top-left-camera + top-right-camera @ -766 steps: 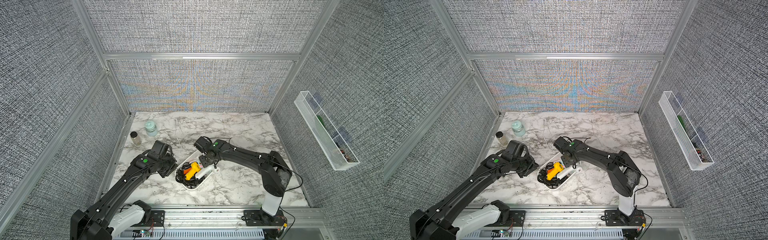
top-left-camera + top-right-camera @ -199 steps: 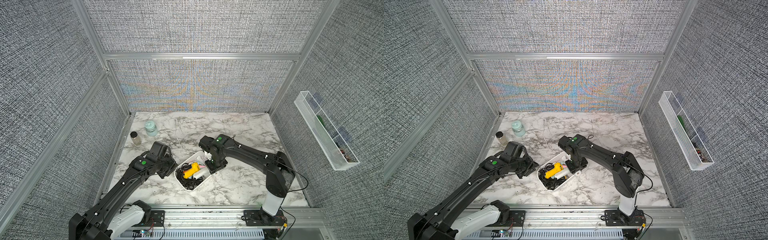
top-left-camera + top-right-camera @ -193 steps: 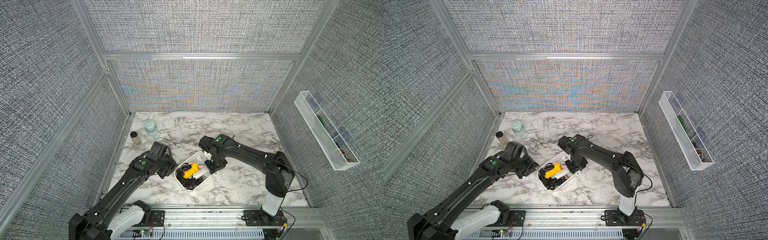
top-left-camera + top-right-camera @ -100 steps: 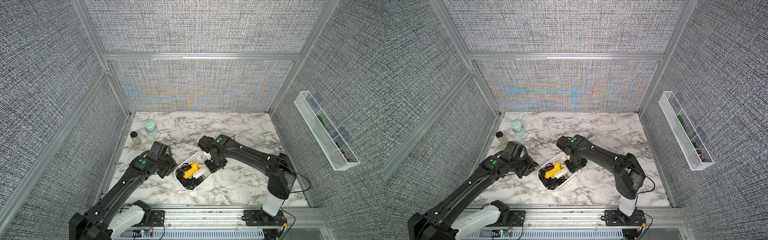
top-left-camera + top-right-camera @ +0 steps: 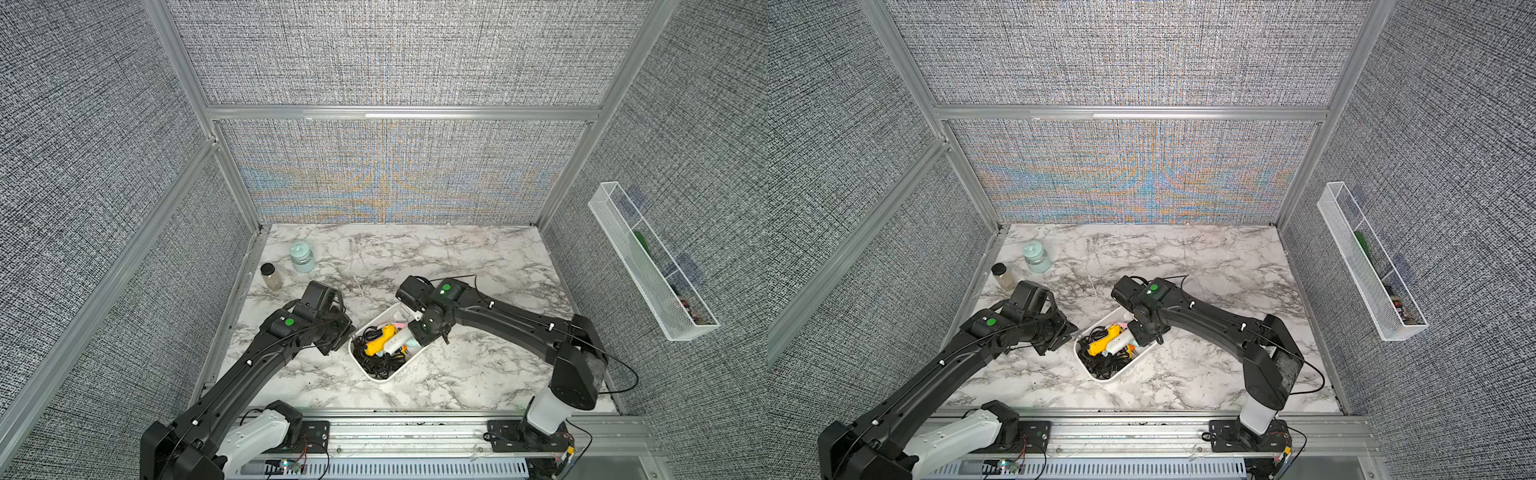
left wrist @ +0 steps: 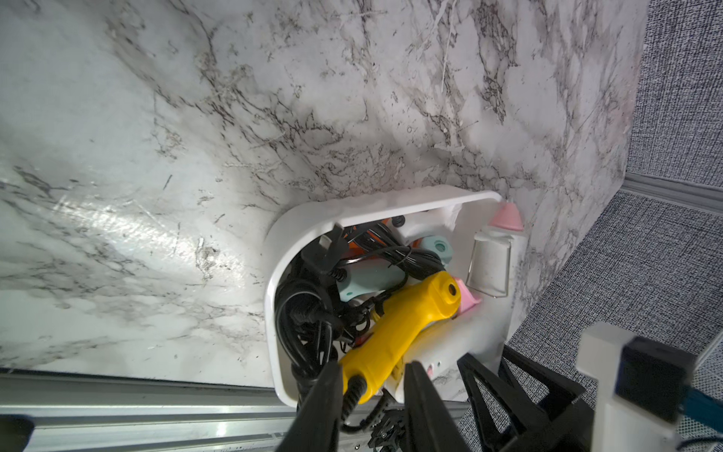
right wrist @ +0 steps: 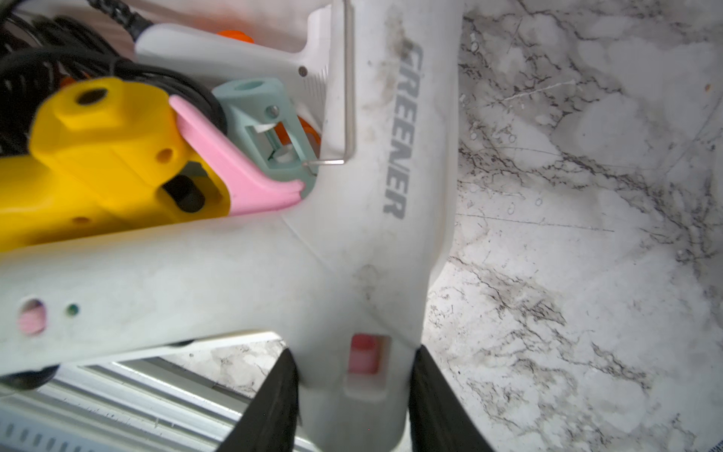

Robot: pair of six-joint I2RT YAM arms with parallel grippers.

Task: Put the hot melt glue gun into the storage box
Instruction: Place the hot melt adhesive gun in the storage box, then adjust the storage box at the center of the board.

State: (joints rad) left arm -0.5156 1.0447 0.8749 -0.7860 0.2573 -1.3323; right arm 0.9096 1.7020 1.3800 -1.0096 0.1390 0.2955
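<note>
The white storage box sits at the front middle of the marble table. It holds a yellow glue gun, a teal one and tangled black cords. A white glue gun lies across the box's far end, over the other guns. My right gripper is shut on its body. My left gripper is at the box's left end. Its jaws stand partly apart, clear of the yellow gun's butt and cord; a grip does not show.
A teal-lidded jar and a small dark-lidded jar stand at the back left. A long wire-mesh tray hangs on the right wall. An aluminium rail runs along the table's front edge.
Within the last second my right gripper has edged slightly toward the box with the white gun. The left arm has stayed put. Earlier, the box slid a little toward the front left.
</note>
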